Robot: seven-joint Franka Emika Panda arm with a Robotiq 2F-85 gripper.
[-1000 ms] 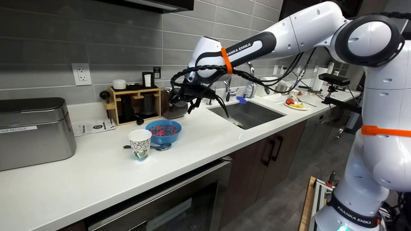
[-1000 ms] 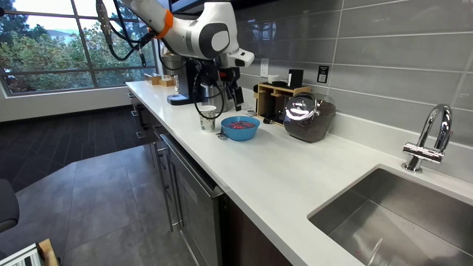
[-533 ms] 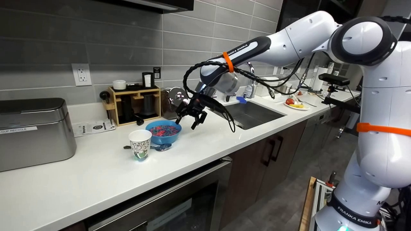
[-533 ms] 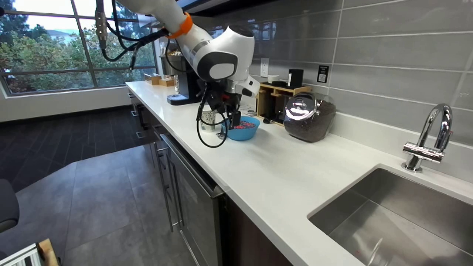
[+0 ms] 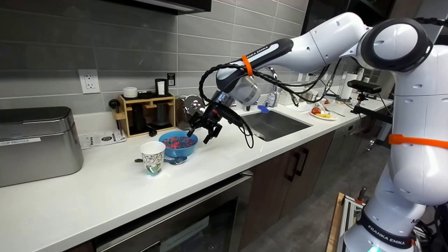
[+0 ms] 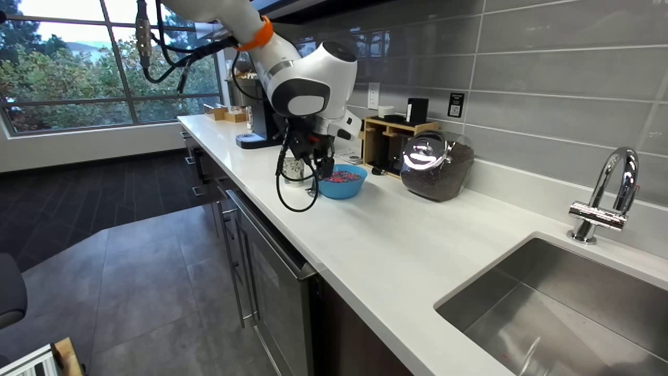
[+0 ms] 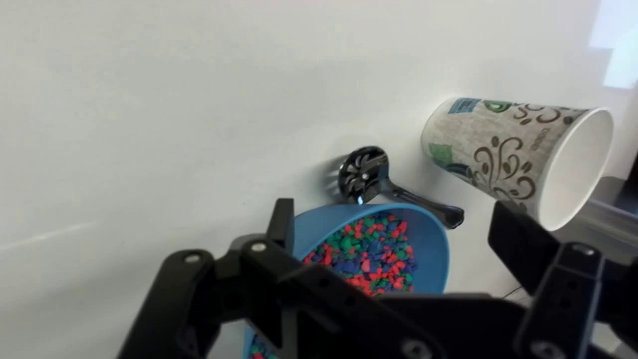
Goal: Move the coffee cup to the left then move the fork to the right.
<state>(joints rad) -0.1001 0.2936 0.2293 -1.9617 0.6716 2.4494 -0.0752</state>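
Observation:
The coffee cup, a white paper cup with brown swirls and green marks, stands upright on the counter in both exterior views [image 5: 153,158] [image 6: 294,168] and tops the right side of the wrist view [image 7: 498,144]. What the task calls the fork [image 7: 423,203], a dark grey utensil with a round slotted head, lies between the cup and the blue bowl; in an exterior view its handle passes behind the cup and its head [image 5: 177,160] shows. My gripper [image 5: 198,137] [image 7: 393,207] hangs open over the bowl's side, apart from cup and utensil, with nothing gripped.
The blue bowl [image 5: 180,151] of red, green and blue bits sits below and to one side of the fingers. Behind it are a wooden rack [image 5: 152,136] and a glass jar [image 6: 436,175]. A steel box [image 5: 38,154] stands at one end, a sink [image 5: 276,124] at the other.
My gripper has come down toward the bowl and tilted, mostly in the first half second, with a slight further shift since. Its jaws stay open; cup, utensil and bowl have not moved.

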